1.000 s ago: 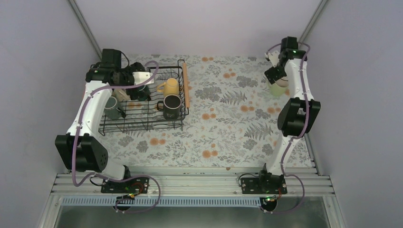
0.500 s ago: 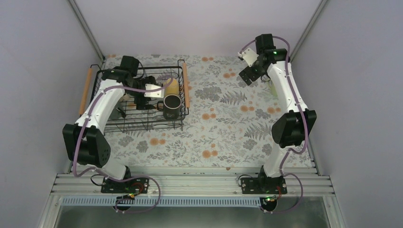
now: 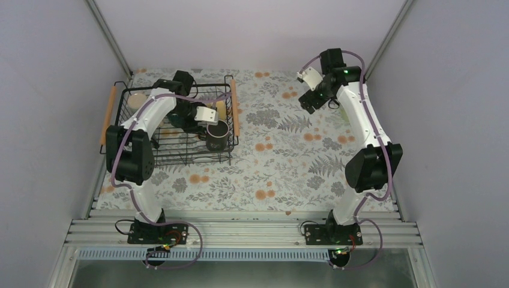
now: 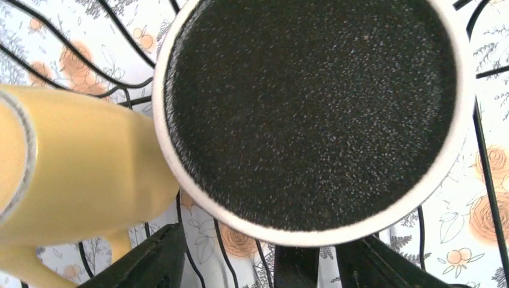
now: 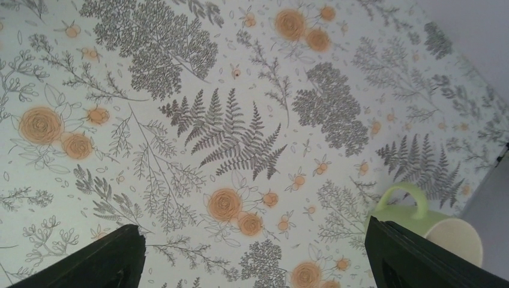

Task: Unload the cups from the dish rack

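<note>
**Dish rack** (image 3: 180,159): it lies beneath the left arm and well apart from the right arm. The left arm is plainly the nearer one for anything in the rack.

**Black mug** (image 4: 309,108): it stands upright in the rack, directly below the left gripper (image 4: 264,252), with its mouth up and its long axis vertical. Its handle (image 4: 297,267) points back toward the gripper and lies between the two fingers.

**Yellow mug** (image 4: 78,168): it is just beside the black mug, on the gripper's left in the wrist view.

**Pale green mug** (image 5: 414,222): it is out of the rack on the patterned cloth, just beyond the right gripper's (image 5: 255,231) right finger.

**Left gripper**: the jaws are partly open and straddle the handle. A gap shows on each side, so nothing is gripped yet. In my judgement the coming move depends on the handle staying centred while the jaws close, followed by a straight lift clear of the wires.

**Right gripper**: the jaws are wide apart, empty and touching nothing.
</note>
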Robot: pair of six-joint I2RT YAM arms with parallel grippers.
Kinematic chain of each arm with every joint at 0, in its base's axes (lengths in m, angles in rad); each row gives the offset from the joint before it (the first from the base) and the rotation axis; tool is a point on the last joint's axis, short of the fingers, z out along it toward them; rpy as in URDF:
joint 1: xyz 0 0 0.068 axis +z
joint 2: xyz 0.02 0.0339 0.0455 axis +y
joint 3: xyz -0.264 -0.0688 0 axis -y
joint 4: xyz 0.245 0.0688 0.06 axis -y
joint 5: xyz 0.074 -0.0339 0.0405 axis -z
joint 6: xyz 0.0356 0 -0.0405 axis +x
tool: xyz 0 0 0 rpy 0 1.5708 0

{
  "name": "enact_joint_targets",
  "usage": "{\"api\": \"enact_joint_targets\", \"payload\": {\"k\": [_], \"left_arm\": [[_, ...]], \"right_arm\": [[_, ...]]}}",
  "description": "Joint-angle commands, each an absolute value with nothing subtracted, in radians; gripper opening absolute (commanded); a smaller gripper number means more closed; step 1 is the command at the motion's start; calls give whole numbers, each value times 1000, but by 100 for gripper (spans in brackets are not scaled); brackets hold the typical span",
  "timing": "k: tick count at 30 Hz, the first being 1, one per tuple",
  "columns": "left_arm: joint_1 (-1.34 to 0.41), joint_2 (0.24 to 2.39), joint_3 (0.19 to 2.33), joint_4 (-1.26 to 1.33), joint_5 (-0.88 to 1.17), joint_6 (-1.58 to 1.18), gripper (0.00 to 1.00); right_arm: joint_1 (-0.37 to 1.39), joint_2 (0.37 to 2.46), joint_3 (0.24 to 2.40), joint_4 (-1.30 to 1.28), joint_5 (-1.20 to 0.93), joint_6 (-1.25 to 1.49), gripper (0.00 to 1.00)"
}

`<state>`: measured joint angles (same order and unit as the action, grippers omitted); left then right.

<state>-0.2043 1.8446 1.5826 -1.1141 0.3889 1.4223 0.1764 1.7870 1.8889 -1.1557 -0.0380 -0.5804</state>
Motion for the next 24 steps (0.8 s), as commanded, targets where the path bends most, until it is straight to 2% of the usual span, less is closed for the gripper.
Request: {"api": "enact_joint_targets", "payload": {"k": [1,3,8,11,15,18,24], "left_arm": [[-218,1865,1629,-1160,407,1428,60],[-223,1876,1630,-1160,399,1427,52],[-230,1917,1648,-1208,374,1421,25],[-231,1923,1654,-1225,379,1418,15],[-230,1920,1654,-1235,390,1419,6],[-232,1916,1668,-1247,391,1410,3],[-205,1876,1775,-1333,428,1399,2]], "right_arm": [[182,1758,1850,-1129,-58,-575,94],[181,1758,1847,-1127,-59,-576,93],[182,1762,1853,-1131,-58,-577,92],[181,1766,1859,-1133,-62,-575,92],[181,1767,1867,-1136,-76,-570,92],[182,1765,1880,-1140,-92,-571,92],[184,1746,1926,-1155,-209,-579,92]]}}
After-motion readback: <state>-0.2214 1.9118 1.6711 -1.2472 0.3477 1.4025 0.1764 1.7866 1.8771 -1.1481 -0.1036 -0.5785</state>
